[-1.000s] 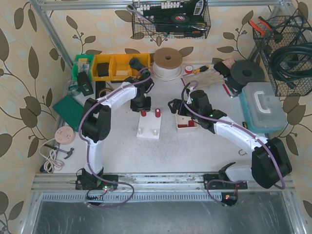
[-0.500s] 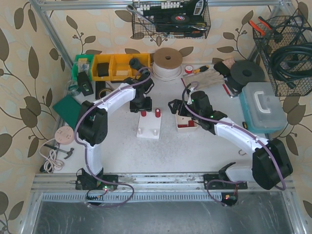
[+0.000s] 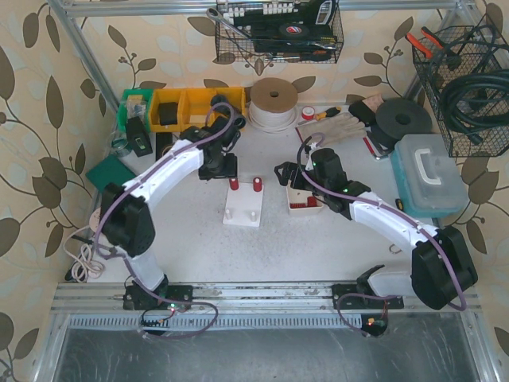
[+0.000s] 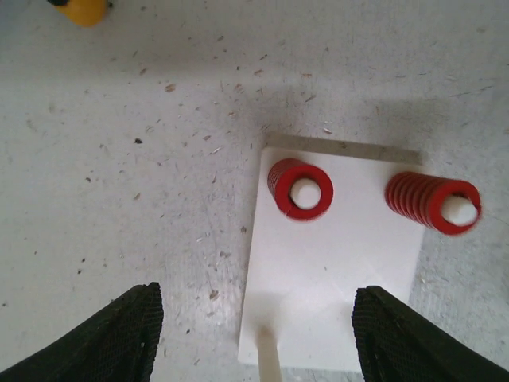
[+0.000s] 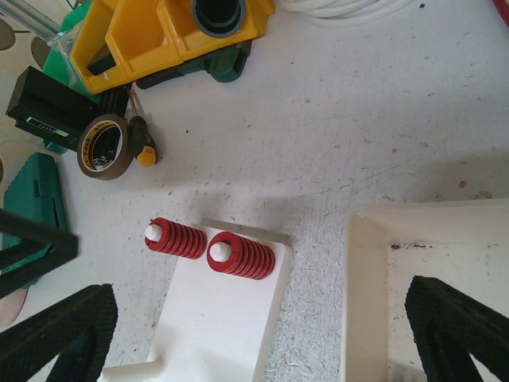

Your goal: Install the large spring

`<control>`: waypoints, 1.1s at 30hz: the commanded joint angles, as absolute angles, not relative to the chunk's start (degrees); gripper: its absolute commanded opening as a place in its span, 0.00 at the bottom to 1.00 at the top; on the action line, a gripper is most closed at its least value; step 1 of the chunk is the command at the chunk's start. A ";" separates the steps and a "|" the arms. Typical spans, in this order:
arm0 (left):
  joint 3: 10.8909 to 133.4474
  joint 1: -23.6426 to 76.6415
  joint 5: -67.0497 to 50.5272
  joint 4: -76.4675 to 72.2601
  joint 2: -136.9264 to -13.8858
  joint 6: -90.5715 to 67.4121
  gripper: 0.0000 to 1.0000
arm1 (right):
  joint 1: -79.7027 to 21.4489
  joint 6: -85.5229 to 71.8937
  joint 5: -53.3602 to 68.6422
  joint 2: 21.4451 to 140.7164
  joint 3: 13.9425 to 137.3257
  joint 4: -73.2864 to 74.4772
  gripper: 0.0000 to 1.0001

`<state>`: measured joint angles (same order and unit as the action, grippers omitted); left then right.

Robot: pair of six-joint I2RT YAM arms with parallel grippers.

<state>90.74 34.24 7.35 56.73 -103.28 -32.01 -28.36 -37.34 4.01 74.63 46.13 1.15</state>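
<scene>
A white base plate [image 3: 243,211] lies mid-table with upright pegs. A large red spring [image 4: 301,189] sits over its far left peg, and a second red spring [image 4: 433,202] of similar size sits over the far right peg. Both also show in the top view, the left spring [image 3: 234,184] and the right spring [image 3: 258,185]. My left gripper [image 3: 216,169] hovers just beyond the plate's far left corner, open, with nothing between its black pads [image 4: 119,338]. My right gripper [image 3: 285,173] is open and empty above the gap between plate and tray; its pads [image 5: 461,330] frame both springs.
A white tray [image 3: 306,208] with more red springs lies right of the plate. Yellow bins [image 5: 151,32], a tape roll [image 5: 105,146] and a black device [image 5: 56,107] crowd the far left. A cable spool [image 3: 273,99] and a blue case [image 3: 428,173] stand further back and right.
My left gripper has opened wider and moved up, off the left spring, which stays on its peg. The right arm has barely moved.
</scene>
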 commanded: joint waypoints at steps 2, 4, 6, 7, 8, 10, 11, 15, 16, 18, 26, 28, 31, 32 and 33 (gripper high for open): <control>81.88 34.72 4.93 48.73 -91.78 -31.80 0.69 | -28.21 -38.06 2.88 76.26 46.25 2.25 0.97; 76.94 34.85 1.51 43.11 -88.46 -32.16 0.69 | -28.23 -38.12 2.78 76.71 46.82 3.28 0.96; 71.98 35.24 -0.60 37.72 -85.85 -32.49 0.68 | -28.21 -38.26 1.94 76.56 46.89 4.21 0.95; 69.60 35.52 -1.58 35.07 -84.60 -32.51 0.68 | -28.15 -38.64 1.24 76.55 47.32 5.36 0.94; 67.54 35.84 -2.49 32.52 -83.58 -32.44 0.68 | -28.13 -38.95 0.73 76.83 47.99 7.11 0.94; 63.74 36.39 -4.08 27.87 -80.67 -32.01 0.68 | -28.14 -39.15 0.29 77.76 49.79 11.00 0.94; 62.43 36.67 -4.15 26.11 -79.55 -31.83 0.68 | -28.14 -39.27 0.19 78.37 50.55 12.63 0.93; 56.78 36.98 -5.73 19.59 -76.09 -33.27 0.68 | -28.14 -39.29 1.17 80.56 52.36 16.45 0.91; 55.35 37.19 -6.08 18.05 -75.24 -33.37 0.68 | -28.17 -39.47 1.49 80.73 52.52 17.23 0.90; 53.52 37.27 -6.12 16.22 -73.52 -33.06 0.68 | -28.16 -39.45 1.33 80.70 53.41 19.34 0.89; 51.21 37.20 -7.01 11.02 -73.00 -32.18 0.69 | -25.60 -39.75 -0.24 81.02 55.95 31.71 0.78; 50.95 37.18 -7.11 10.21 -72.97 -32.12 0.68 | -24.93 -38.49 0.00 81.94 57.17 33.61 0.75; 50.27 37.18 -6.82 9.57 -72.33 -32.24 0.69 | -24.51 -36.36 0.74 85.28 60.25 36.86 0.69; 50.01 37.18 -6.70 9.32 -72.05 -32.40 0.68 | -24.45 -35.34 1.34 86.61 61.11 37.46 0.65; 49.64 37.18 -6.46 9.03 -71.79 -32.52 0.68 | -24.46 -34.61 2.09 87.92 61.83 37.78 0.58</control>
<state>50.98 36.84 -6.15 12.49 -73.69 -32.62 -24.56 -37.82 0.67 83.79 58.04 32.47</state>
